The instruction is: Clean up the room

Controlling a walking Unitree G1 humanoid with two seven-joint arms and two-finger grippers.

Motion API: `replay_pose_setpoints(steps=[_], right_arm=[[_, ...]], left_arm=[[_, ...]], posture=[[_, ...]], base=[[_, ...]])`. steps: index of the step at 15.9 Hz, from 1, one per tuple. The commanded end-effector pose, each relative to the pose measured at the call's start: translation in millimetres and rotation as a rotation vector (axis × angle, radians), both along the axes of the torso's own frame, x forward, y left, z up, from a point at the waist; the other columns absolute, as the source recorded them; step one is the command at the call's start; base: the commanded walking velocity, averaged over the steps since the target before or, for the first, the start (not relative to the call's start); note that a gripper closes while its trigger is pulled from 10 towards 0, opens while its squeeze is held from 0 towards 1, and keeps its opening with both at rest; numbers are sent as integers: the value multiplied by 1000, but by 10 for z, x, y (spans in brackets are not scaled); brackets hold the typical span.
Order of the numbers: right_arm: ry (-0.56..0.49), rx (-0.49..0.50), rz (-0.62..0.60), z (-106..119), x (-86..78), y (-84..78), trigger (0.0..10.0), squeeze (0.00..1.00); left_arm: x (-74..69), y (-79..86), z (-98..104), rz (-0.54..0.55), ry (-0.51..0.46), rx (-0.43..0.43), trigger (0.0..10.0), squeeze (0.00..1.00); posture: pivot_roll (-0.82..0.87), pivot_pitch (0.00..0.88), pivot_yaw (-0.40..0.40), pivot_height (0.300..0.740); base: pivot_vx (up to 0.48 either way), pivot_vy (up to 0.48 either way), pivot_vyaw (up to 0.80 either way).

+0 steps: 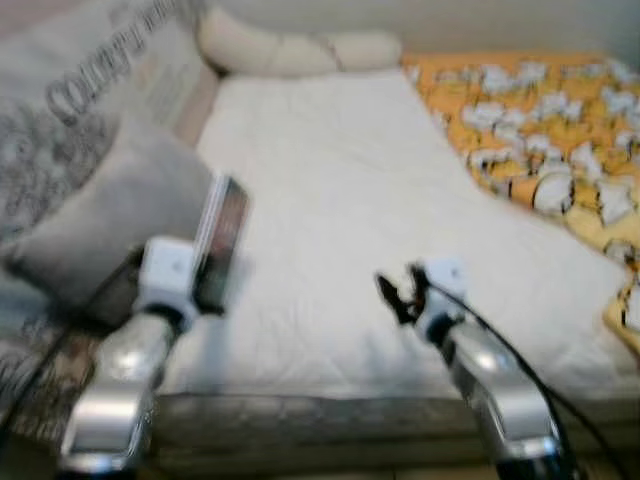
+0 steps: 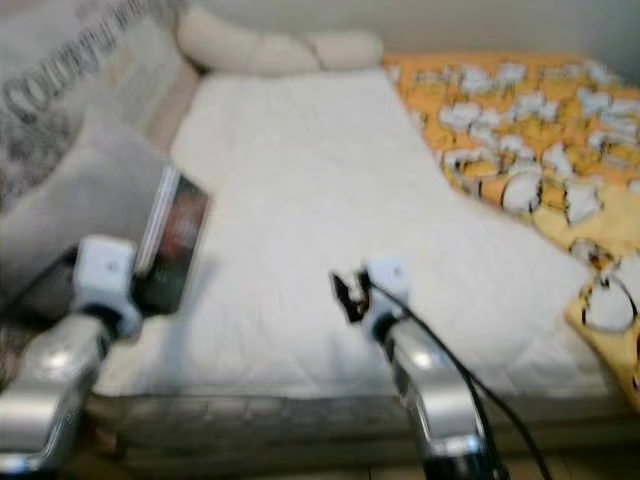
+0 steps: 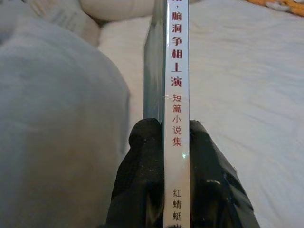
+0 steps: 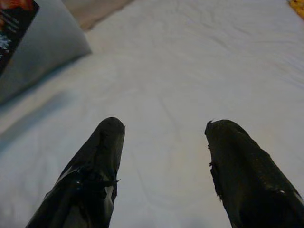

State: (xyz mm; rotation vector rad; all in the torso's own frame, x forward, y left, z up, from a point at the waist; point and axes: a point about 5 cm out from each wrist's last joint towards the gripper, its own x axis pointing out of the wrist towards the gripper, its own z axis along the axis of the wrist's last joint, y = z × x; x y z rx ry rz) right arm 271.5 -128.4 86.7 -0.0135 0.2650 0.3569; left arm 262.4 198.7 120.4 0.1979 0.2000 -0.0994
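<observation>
A thin book (image 1: 222, 240) with a dark cover and a white spine is held edge-up above the left side of the bed, next to a grey pillow (image 1: 110, 215). My left gripper (image 3: 164, 142) is shut on the book (image 3: 176, 85), one black finger on each face. My right gripper (image 4: 164, 137) hovers open over the white bedsheet (image 1: 340, 200), nothing between its fingers (image 4: 102, 156). In the eye views the right gripper (image 1: 400, 290) sits near the bed's front middle.
A patterned cushion (image 1: 70, 90) leans at the far left behind the grey pillow. Cream pillows (image 1: 290, 50) lie at the head of the bed. An orange blanket with white shapes (image 1: 550, 130) covers the right side. The bed's front edge (image 1: 320, 410) runs below both arms.
</observation>
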Motion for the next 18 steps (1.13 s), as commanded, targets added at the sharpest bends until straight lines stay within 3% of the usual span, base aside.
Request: replay_pose_setpoints(steps=[1, 3, 9, 13, 15, 17, 18], right_arm=[[-24, -31, -12, 33, 26, -81, 10000, 0], [-25, -18, -31, 35, 29, -91, 10000, 0], [-23, -5, -72, 47, 65, -162, 10000, 0], [-15, 16, -45, 75, 75, -173, 10000, 0], [-16, 78, 0, 139, 71, -191, 10000, 0], [-19, 99, 95, 250, 67, -255, 10000, 0], [-19, 62, 215, 335, 14, -313, 10000, 0]], left_arm=[[24, -87, 81, -34, -40, -4, 10000, 0], [27, -90, 81, -36, -40, -4, 10000, 0], [50, -198, 57, -105, -29, -8, 10000, 0], [215, -402, 99, -275, -5, -134, 10000, 0], [296, -453, 96, -326, 38, -202, 10000, 0], [485, -524, 94, -391, 87, -274, 10000, 0], [640, -608, 95, -451, 121, -327, 10000, 0]], posture=[[46, 0, 39, 740], [46, 0, 38, 740], [45, 0, 45, 740], [42, 0, 50, 740], [35, 0, 56, 740], [10, 0, 68, 740], [-14, 0, 74, 740]], base=[[319, 0, 800], [322, 0, 778], [322, 0, 0], [0, 0, 0], [0, 0, 0], [0, 0, 0], [0, 0, 0]])
